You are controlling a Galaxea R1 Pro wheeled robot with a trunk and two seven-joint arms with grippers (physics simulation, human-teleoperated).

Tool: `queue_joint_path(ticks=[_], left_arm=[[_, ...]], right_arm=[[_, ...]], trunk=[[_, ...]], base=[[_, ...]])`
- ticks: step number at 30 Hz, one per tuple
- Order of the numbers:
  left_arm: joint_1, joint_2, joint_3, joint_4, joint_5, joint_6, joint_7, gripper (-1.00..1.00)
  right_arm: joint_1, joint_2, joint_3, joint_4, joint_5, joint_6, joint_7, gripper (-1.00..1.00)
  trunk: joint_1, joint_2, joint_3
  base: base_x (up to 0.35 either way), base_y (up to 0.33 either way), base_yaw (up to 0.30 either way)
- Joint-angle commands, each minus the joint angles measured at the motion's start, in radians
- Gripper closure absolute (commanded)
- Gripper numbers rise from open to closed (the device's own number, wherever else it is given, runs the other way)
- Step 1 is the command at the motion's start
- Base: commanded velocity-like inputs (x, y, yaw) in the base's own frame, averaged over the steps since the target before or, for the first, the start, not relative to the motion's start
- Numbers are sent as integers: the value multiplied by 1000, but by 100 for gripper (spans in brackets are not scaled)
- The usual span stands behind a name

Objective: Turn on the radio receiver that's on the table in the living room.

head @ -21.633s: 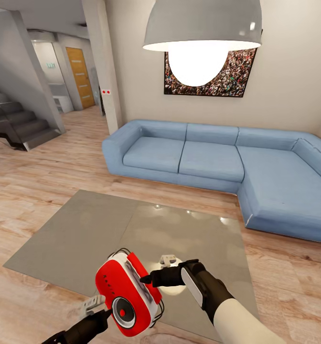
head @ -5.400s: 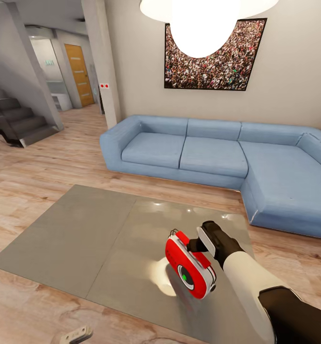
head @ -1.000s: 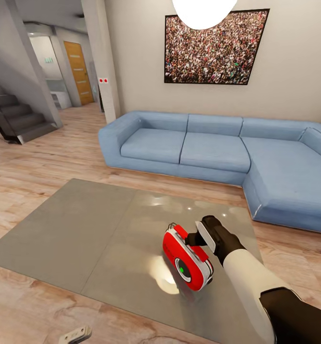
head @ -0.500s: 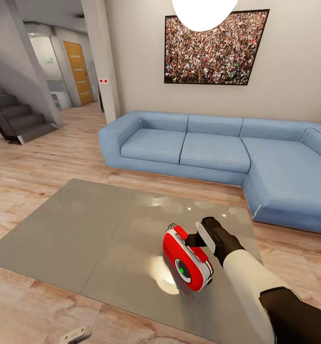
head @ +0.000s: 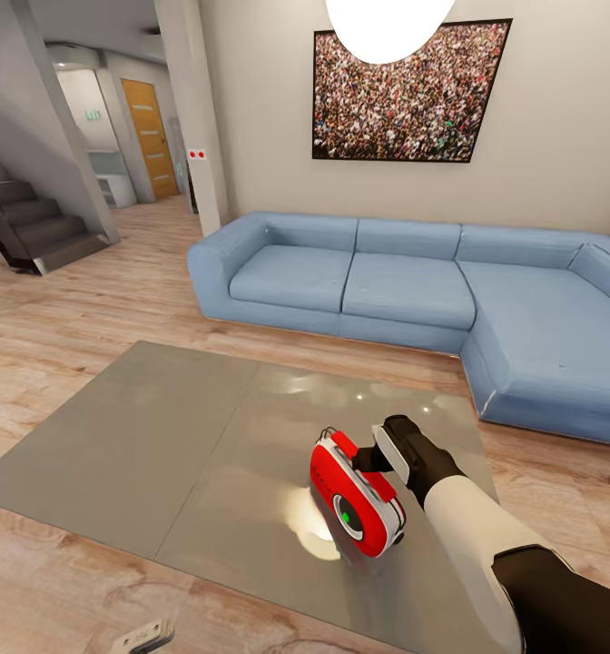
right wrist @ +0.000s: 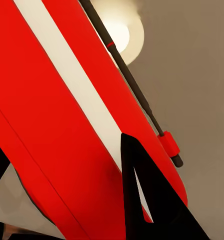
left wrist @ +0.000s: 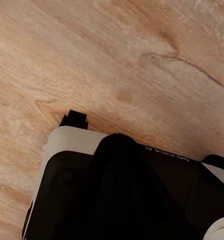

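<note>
The red radio receiver (head: pixel 355 500) with white sides sits tilted low over the right part of the glossy grey-brown table (head: pixel 160 427). A green light shows in the middle of its round dial. My right gripper (head: pixel 365 458) is shut on its top edge from behind, by the thin handle. In the right wrist view the red body (right wrist: pixel 57 125) lies between my two black fingers (right wrist: pixel 144 200), with the thin handle (right wrist: pixel 132 85) beside it. My left gripper (head: pixel 143 635) hangs low over the wood floor, far from the radio; its jaws are too small to read.
A blue L-shaped sofa (head: pixel 387 282) runs behind the table and along its right side. A crowd photo (head: pixel 405 91) hangs above it, and a bright pendant lamp (head: pixel 387 23) hangs overhead. A pillar (head: pixel 191 109), stairs (head: pixel 33 227) and a hallway lie to the left.
Since the oldest frame the dial light has gone from red to green, my left gripper has dropped away, and the radio sits farther over the table. Nothing has moved in the last second.
</note>
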State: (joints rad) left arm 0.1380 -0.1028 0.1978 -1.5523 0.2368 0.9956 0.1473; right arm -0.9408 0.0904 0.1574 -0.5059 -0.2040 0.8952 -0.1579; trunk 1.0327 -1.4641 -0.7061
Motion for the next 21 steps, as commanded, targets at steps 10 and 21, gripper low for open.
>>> queue_joint_path(ticks=[10,21], left_arm=[[-1,0,0,0,0,0,0,100],[0,0,0,0,0,0,0,100]], right_arm=[[0,0,-1,44,1,0,-7,100],[0,0,-1,44,1,1,-9,-100]], trunk=[[0,0,0],[0,0,0]], base=[[0,0,0],[0,0,0]])
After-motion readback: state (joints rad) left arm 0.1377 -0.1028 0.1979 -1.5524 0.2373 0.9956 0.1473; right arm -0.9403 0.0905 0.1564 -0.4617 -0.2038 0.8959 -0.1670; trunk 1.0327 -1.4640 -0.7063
